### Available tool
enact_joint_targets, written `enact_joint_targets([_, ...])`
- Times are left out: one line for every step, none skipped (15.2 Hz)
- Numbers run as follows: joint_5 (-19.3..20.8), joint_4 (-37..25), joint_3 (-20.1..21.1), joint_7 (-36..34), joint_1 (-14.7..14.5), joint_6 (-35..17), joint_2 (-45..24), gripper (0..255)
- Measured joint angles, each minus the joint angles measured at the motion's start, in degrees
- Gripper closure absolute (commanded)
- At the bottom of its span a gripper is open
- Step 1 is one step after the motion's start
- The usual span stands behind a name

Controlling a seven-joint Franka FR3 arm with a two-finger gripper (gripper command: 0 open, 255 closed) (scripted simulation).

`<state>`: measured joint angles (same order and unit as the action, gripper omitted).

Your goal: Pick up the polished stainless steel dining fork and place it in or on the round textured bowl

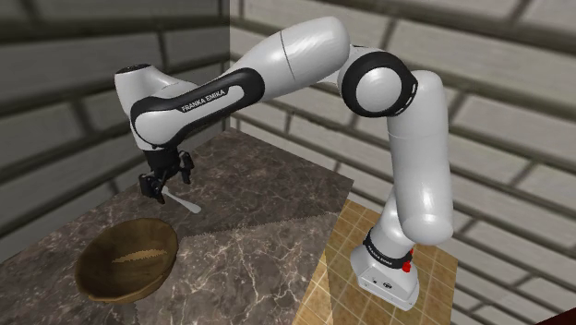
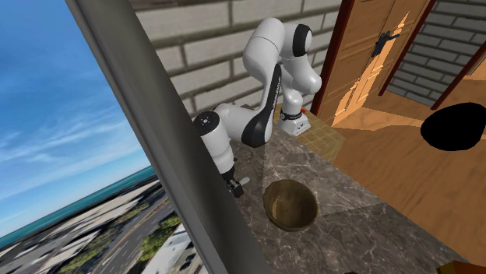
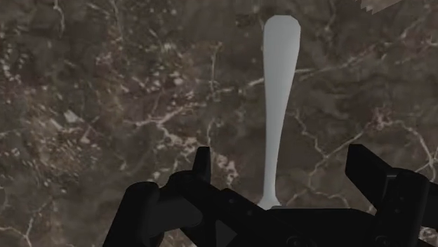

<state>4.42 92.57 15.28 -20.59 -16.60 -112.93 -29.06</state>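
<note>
Claw point(image 1: 166, 187): fingers spread wide, gripping nothing, low over the dark marble counter point(image 1: 268, 203).
Fork point(image 3: 281, 105): pale grey, on the counter, its handle running out between the fingers, touching neither.
Bowl point(image 1: 111, 288): brown, round, near the claw, off to one side of the handle; the fork lies outside it.

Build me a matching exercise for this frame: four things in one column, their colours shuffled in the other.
Things:
1. fork
2. bowl
3. gripper
4. countertop

Colours:
A. black
B. brown
C. pale grey
D. dark with light veins

Pairs: 1-C, 2-B, 3-A, 4-D
</note>
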Motion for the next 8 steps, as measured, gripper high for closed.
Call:
enact_joint_targets([0.0,0.7,0.0,-0.1,0.0,-0.8,-0.1,0])
enact_joint_targets([0.1,0.9,0.0,-0.2,-0.1,-1.3,-0.5,0])
enact_joint_targets([0.2,1.3,-0.1,-0.2,-0.1,-1.9,-0.6,0])
enact_joint_targets([0.2,1.4,-0.1,-0.2,-0.2,-2.2,-0.8,0])
enact_joint_targets([0.3,1.4,-0.1,-0.2,-0.2,-2.3,-0.9,0])
enact_joint_targets([0.3,1.5,-0.1,-0.3,-0.2,-2.4,-0.9,0])
enact_joint_targets([0.3,1.5,-0.1,-0.3,-0.2,-2.4,-0.9,0])
enact_joint_targets([0.3,1.5,-0.1,-0.3,-0.2,-2.4,-0.9,0])
